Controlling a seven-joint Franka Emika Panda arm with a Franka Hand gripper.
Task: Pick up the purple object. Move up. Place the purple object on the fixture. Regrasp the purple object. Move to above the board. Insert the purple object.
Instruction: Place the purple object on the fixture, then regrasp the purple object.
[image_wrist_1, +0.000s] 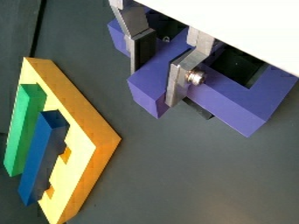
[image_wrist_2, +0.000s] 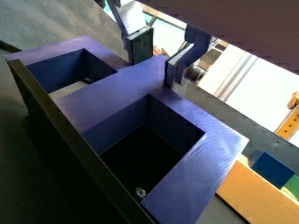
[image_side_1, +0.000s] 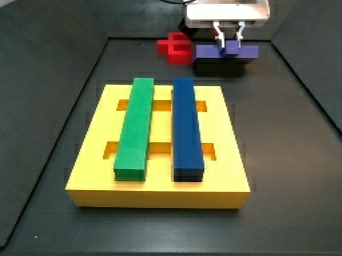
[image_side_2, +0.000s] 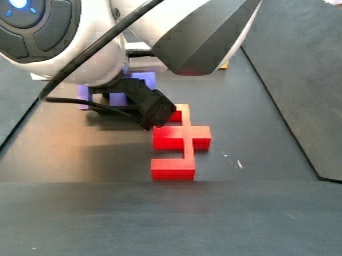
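Where two bars lie, one claw (image_wrist_1: 163, 63) grips one purple object (image_wrist_1: 239, 103).

You are looking at a dark grey floor (image_side_1: 281, 140) that is carrying the yellow board (image_side_1: 160, 185) up front, with the red block (image_side_1: 173, 46) and the black fixture (image_side_1: 221, 68) lying further back. The gripper (image_side_1: 229, 40) is hanging above that fixture, its silver plates closed on the purple object (image_side_1: 225, 50) sitting atop it.

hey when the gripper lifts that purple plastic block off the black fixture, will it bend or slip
The purple plastic cross-shaped block looks thick and blocky, so probably rigid. The gripper clamps its narrow central stem between flat plates; smooth faces might slip. Its hollow pockets suggest it is light.
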